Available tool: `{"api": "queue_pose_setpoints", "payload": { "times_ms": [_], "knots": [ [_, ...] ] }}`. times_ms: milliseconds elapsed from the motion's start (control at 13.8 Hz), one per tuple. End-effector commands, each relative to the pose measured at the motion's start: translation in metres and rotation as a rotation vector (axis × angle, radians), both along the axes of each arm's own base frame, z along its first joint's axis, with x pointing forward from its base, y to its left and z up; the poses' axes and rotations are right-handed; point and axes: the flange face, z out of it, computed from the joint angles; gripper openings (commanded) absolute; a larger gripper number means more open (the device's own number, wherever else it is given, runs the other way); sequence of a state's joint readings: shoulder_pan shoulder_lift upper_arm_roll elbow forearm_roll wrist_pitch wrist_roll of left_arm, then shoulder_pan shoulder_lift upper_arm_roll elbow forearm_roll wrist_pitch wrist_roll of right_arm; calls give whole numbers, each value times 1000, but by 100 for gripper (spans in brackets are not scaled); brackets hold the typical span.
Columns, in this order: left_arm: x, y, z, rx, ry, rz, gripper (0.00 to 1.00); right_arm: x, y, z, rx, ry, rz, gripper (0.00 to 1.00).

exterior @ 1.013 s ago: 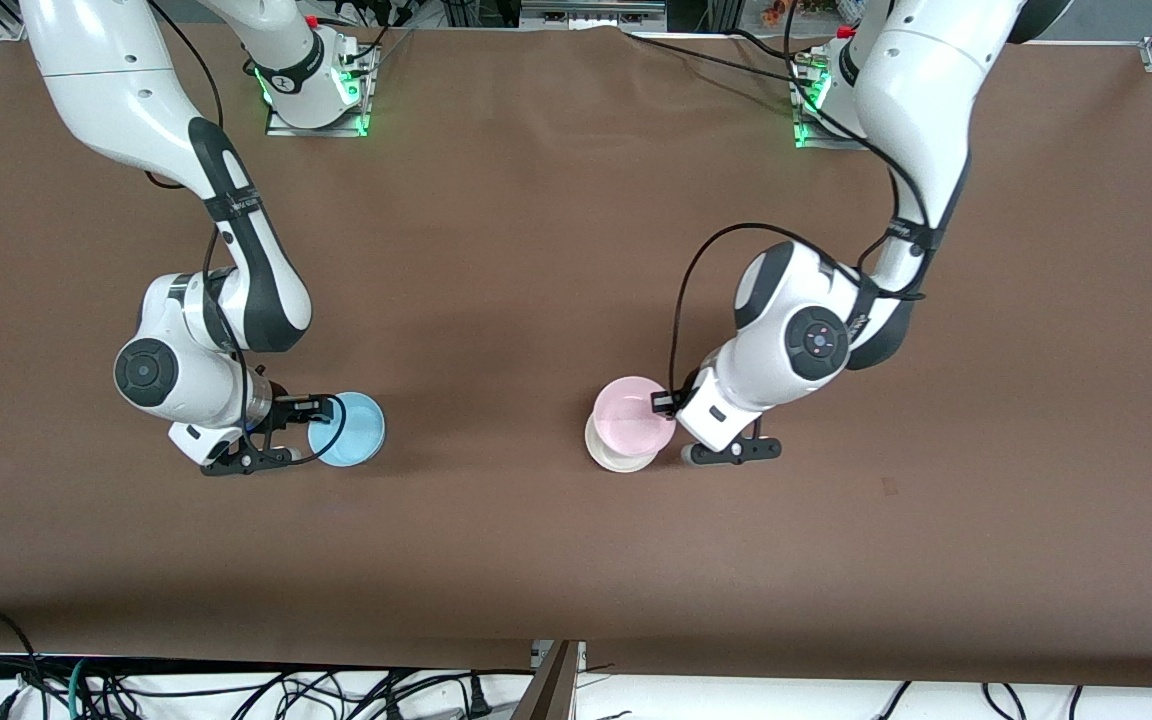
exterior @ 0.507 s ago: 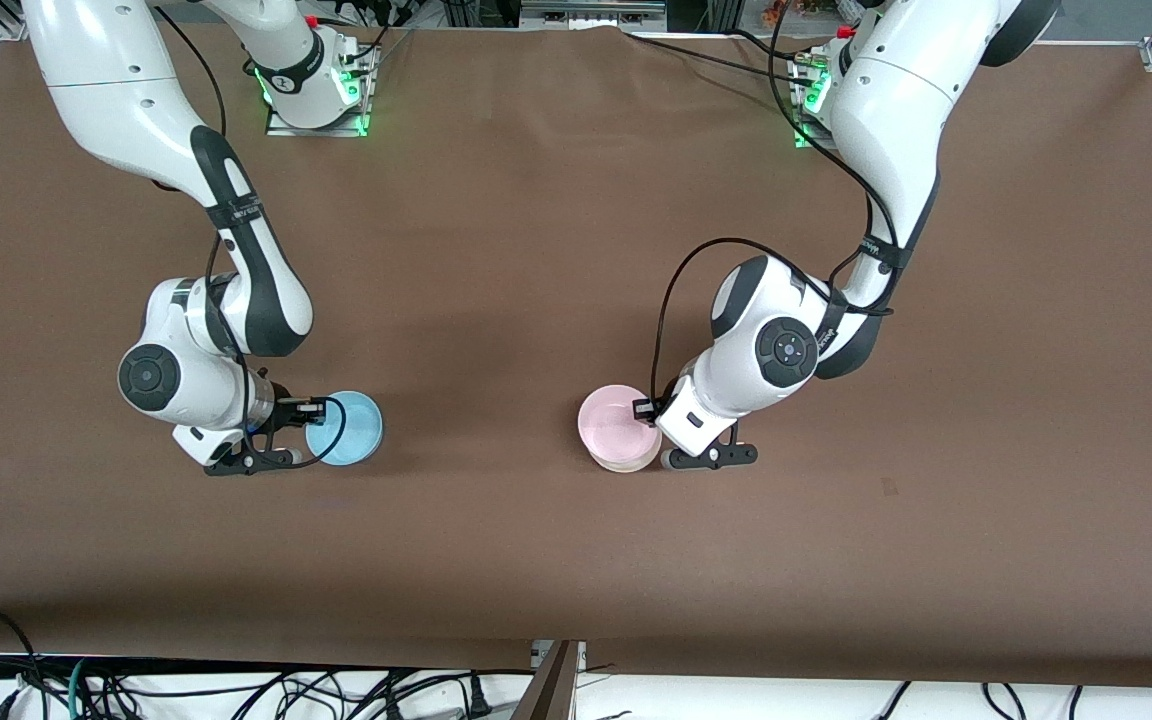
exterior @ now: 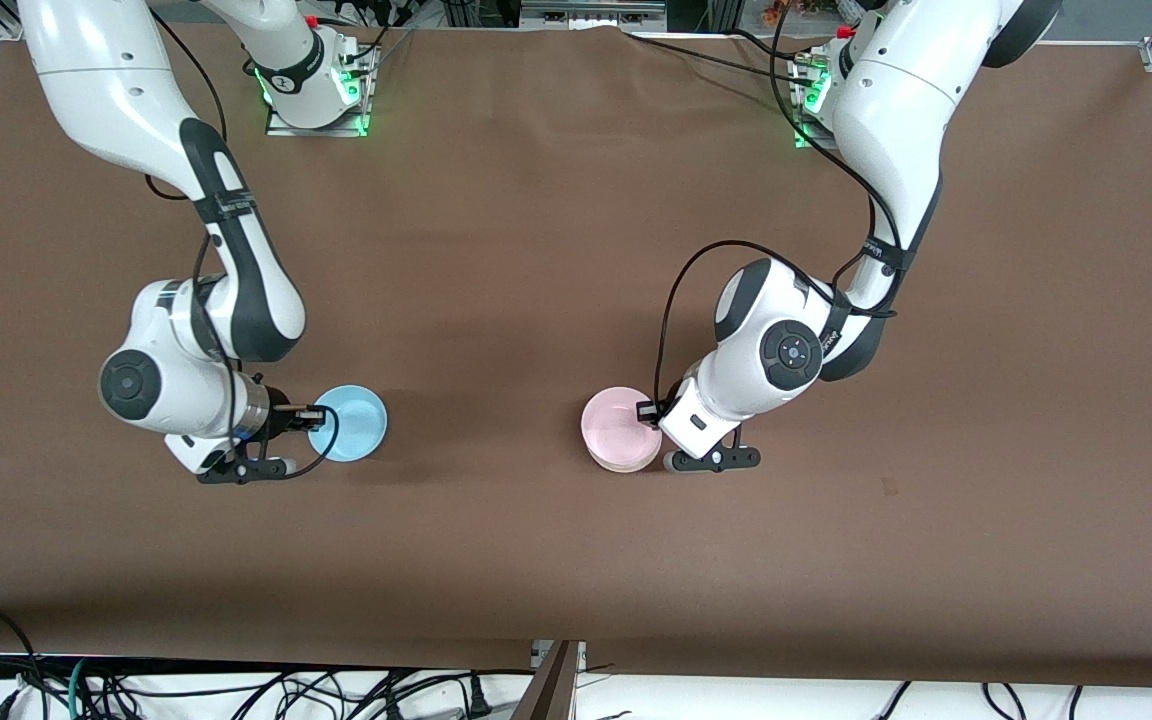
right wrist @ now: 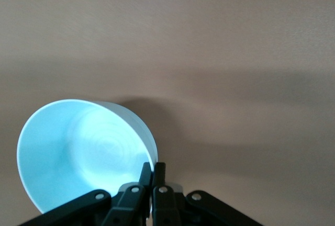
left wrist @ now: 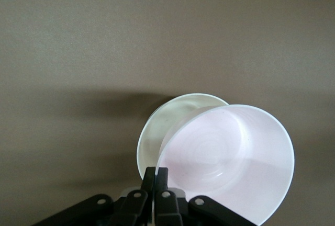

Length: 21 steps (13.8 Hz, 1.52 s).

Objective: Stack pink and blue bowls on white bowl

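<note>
Brown table (exterior: 556, 250) with cables (exterior: 236, 690) along its near edge.

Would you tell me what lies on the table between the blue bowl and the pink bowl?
Nothing: in the front view, only bare table separates the blue bowl from the pink bowl.

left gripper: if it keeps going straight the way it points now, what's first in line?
Probably the small white plastic bowl. The left gripper, shut on the pale pink plastic bowl's rim, points down with that bowl over the white one; the gap between them is unclear.
</note>
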State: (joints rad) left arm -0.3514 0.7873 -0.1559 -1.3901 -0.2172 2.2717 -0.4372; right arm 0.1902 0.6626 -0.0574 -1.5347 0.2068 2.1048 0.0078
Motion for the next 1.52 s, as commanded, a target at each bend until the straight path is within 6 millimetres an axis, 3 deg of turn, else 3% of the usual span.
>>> {"api": "queue_pose_setpoints", "payload": {
  "times_ms": [0,217,434,941,1086,1158,1230,1375,1447],
  "knots": [
    [2,-1,-2,-4,-2,-28,0,9,36,24,23,23,-73,0],
    [0,-3,-9,-1,7,-31,0,3,87,40,10,44,-168,0],
    [-2,-5,-15,2,16,-34,0,-5,127,56,3,54,-236,0],
    [-2,-5,-22,3,25,-29,0,0,138,109,11,63,-223,0],
    [-3,-4,-28,4,33,-22,1,1,140,106,19,62,-227,0],
    [-3,-4,-28,1,36,-18,13,1,141,106,22,64,-230,0],
    [-3,-4,-28,0,38,-16,37,0,141,107,24,64,-230,0],
    [2,0,-18,-7,27,0,100,0,143,107,23,66,-244,0],
    [4,2,-12,-11,23,6,100,-2,150,110,29,66,-249,0]
  ]
}}
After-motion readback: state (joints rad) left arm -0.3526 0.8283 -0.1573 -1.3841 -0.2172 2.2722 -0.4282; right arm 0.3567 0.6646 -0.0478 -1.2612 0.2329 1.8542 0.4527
